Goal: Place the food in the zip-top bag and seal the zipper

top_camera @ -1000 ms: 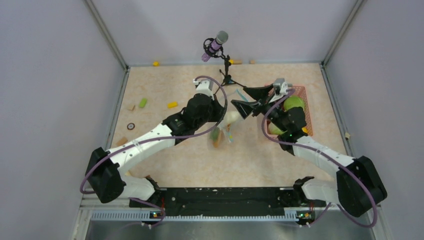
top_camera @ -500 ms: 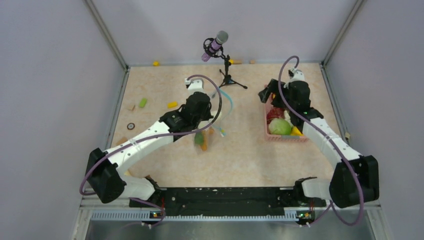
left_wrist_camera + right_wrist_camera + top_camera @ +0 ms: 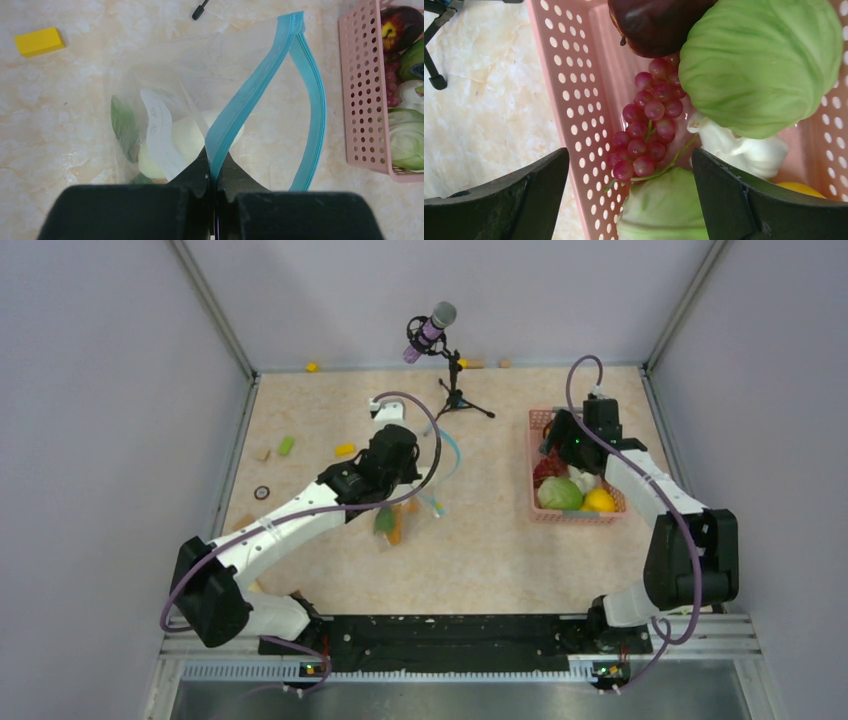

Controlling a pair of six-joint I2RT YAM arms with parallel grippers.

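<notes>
My left gripper (image 3: 215, 167) is shut on the light blue zipper (image 3: 260, 80) of the clear zip-top bag (image 3: 165, 75), whose mouth gapes open. Inside it lie a white oblong vegetable (image 3: 187, 137) and green leaves (image 3: 121, 122). In the top view the bag (image 3: 432, 465) hangs from the left gripper (image 3: 412, 480) with food (image 3: 385, 523) at its low end. My right gripper (image 3: 630, 165) is open and empty above the pink basket (image 3: 574, 75). Below it are red grapes (image 3: 649, 125), a pale green cabbage (image 3: 764, 65), a dark red fruit (image 3: 654, 22) and a white piece (image 3: 744, 147).
The basket (image 3: 536, 420) stands at the right and also holds a cabbage (image 3: 560, 493) and a yellow-orange fruit (image 3: 600, 500). A microphone on a stand (image 3: 432, 328) is at the back. Small yellow (image 3: 345, 450) and green (image 3: 287, 445) bits lie at the left.
My right arm has swung away from the bag to the right and now hovers open over the basket. My left gripper has drawn the bag left and nearer.
</notes>
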